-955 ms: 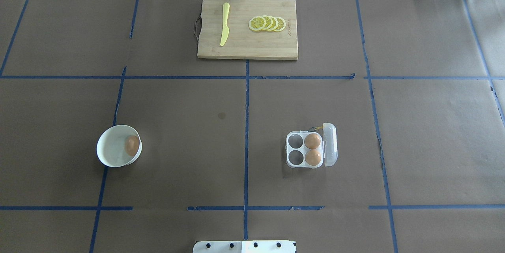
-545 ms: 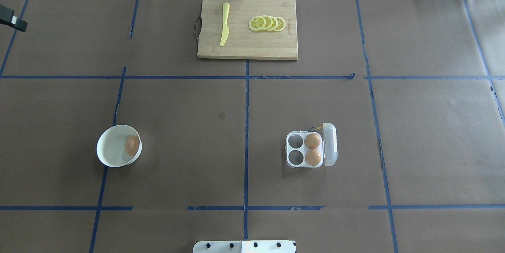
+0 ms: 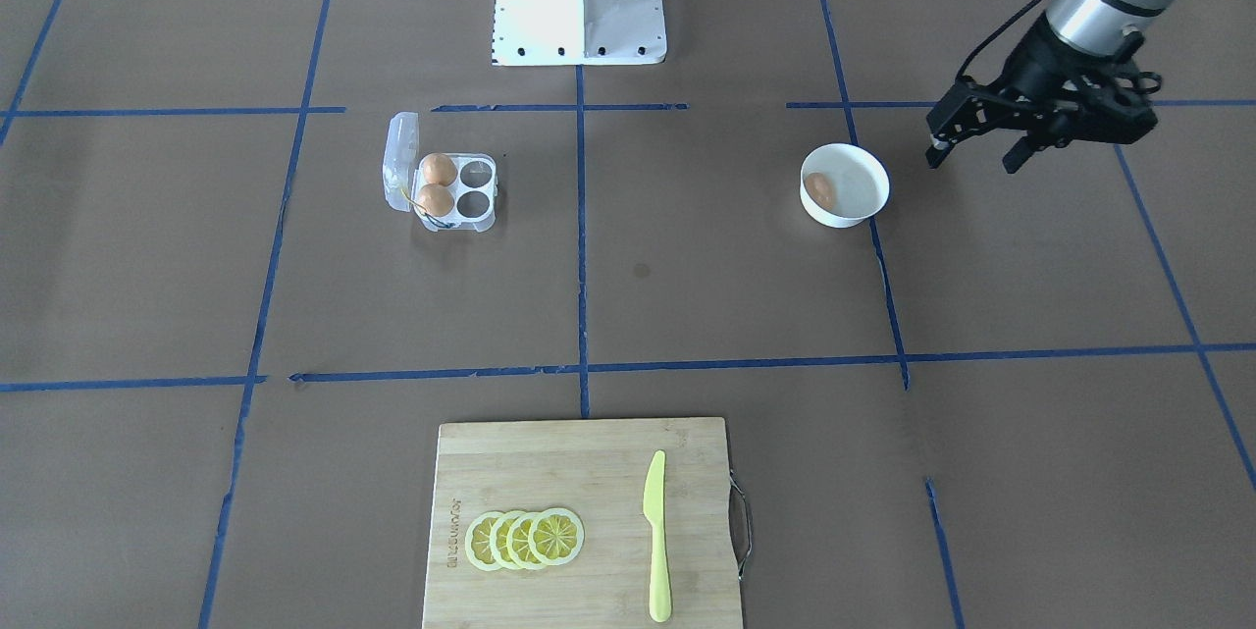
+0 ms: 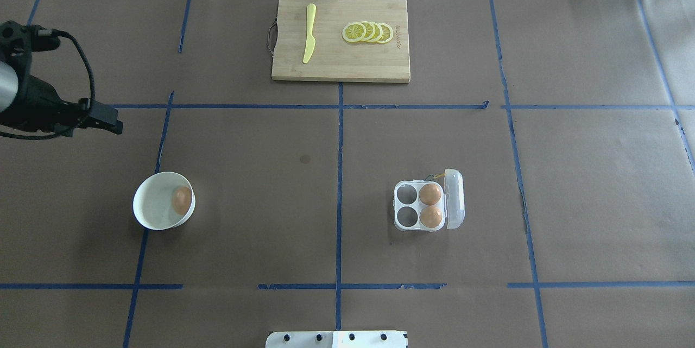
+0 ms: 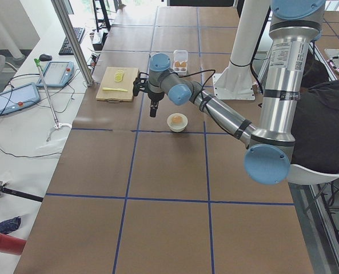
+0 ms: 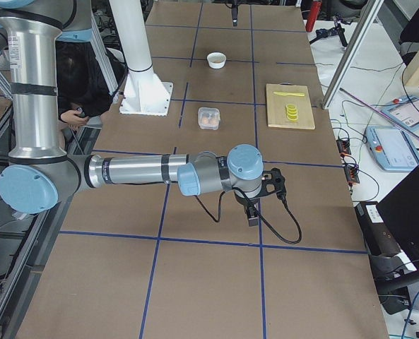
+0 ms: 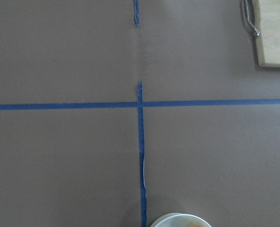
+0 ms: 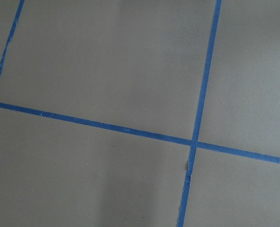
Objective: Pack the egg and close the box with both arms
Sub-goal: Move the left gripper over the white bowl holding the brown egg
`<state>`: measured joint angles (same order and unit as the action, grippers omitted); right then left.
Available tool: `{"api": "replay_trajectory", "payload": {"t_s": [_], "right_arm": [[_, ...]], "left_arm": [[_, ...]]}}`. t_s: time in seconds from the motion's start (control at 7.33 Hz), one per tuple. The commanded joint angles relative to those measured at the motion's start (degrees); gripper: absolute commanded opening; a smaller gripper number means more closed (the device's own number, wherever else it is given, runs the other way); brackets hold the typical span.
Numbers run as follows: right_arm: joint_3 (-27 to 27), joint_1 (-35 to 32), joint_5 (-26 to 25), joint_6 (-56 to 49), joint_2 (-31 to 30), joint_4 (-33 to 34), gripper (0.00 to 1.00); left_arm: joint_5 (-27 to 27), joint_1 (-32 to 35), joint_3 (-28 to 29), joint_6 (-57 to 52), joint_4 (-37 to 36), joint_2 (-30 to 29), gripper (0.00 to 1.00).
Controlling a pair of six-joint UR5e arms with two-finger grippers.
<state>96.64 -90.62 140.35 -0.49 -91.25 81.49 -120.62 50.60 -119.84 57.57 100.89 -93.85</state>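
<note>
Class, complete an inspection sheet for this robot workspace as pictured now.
Surface: brown table gridded with blue tape.
Job's things: one egg in the white bowl; box open, two eggs in the cells beside its lid, two cells empty.
Clutter: cutting board with yellow knife and lemon slices.
Grippers: left gripper open, empty, above the table beside the bowl; right gripper far from both, empty, whether open or closed cannot be told.
Cables: black cable looped at the left wrist.
Surroundings: person seated behind the robot; touchscreen pendants on the side bench.
</note>
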Motion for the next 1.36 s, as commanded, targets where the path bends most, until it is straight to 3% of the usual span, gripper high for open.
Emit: {"api": "replay_trajectory", "payload": {"t_s": [0.0, 0.27, 0.55, 1.23], "right_arm": [[-0.05, 0.00, 0.19, 0.05, -0.07, -0.01, 1.00], [0.04, 0.00, 0.45, 0.05, -0.42, -0.01, 1.00], [0.04, 0.00, 1.15, -0.03, -0.42, -0.10, 1.00], [0.56, 0.00, 1.16, -0.03, -0.95, -0.10, 1.00]], "left_arm": [[5.91, -8.38, 1.00, 10.24, 0.18, -0.19, 0.99], [8.47, -10.25, 5.11, 12.55, 4.72, -0.98, 0.87], [8.47, -12.89, 7.60, 15.10, 9.48, -0.98, 0.86], [8.56, -16.76, 10.75, 17.84, 9.59, -2.73, 0.86]]}}
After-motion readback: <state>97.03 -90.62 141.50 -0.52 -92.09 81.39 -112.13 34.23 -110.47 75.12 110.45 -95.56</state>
